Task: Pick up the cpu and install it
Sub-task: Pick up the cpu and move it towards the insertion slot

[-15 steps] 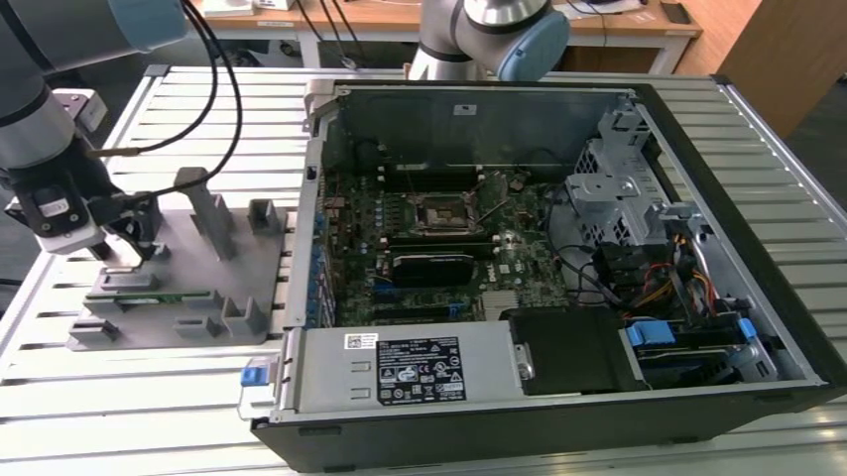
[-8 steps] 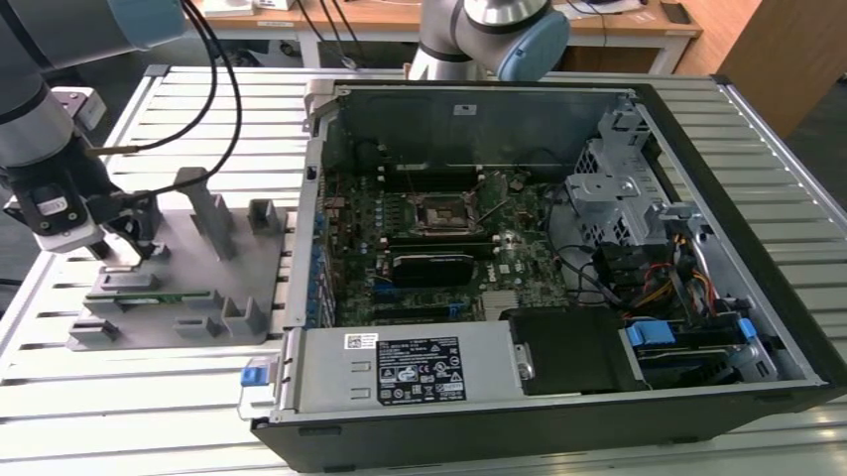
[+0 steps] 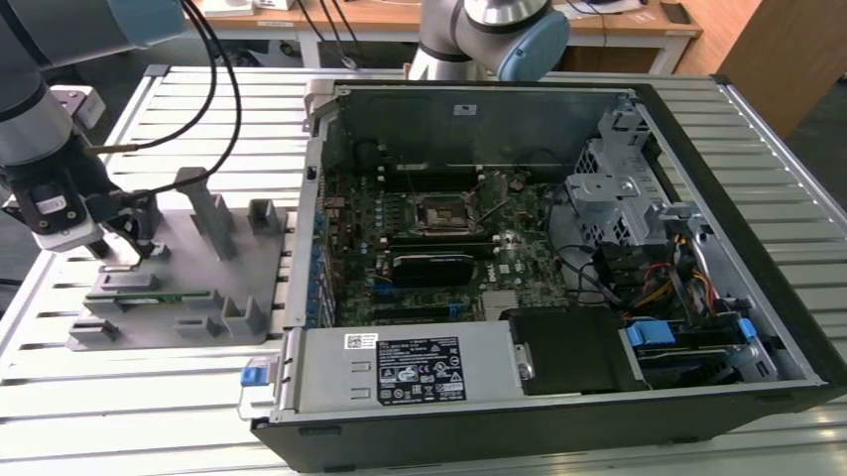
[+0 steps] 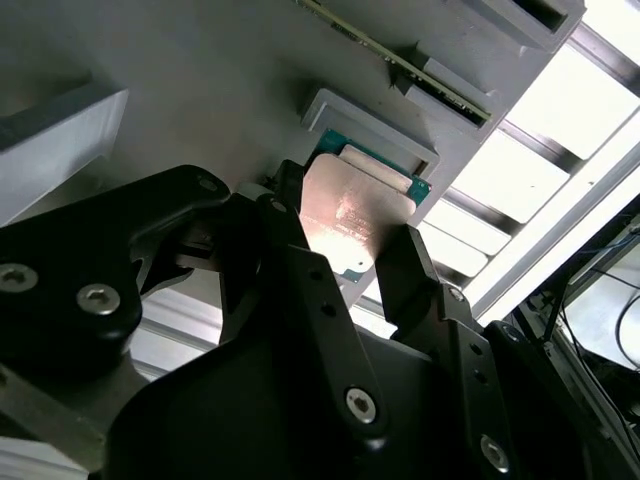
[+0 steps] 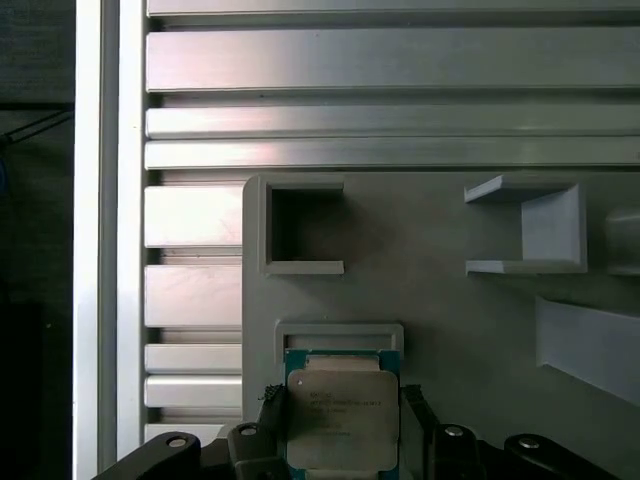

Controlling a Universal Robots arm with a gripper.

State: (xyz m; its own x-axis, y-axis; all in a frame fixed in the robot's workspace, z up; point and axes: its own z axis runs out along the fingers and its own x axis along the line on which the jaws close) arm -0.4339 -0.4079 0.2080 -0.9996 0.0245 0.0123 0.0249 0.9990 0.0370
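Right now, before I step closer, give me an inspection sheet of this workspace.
Surface: slatted metal table, grey holder plate on it.
Job's things: chip sits in the plate's pocket; socket in the open computer.
Clutter: thin green board in the plate.
Grippers: gripper over the chip, fingers against two opposite edges.
Cables: black cables cross the table; coloured wires inside the computer.
Surroundings: wooden desk behind.

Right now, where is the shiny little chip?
In both wrist views the cpu lies on the grey fixture block, at the gripper; that block sits on the exterior view's left, beside the open computer case.
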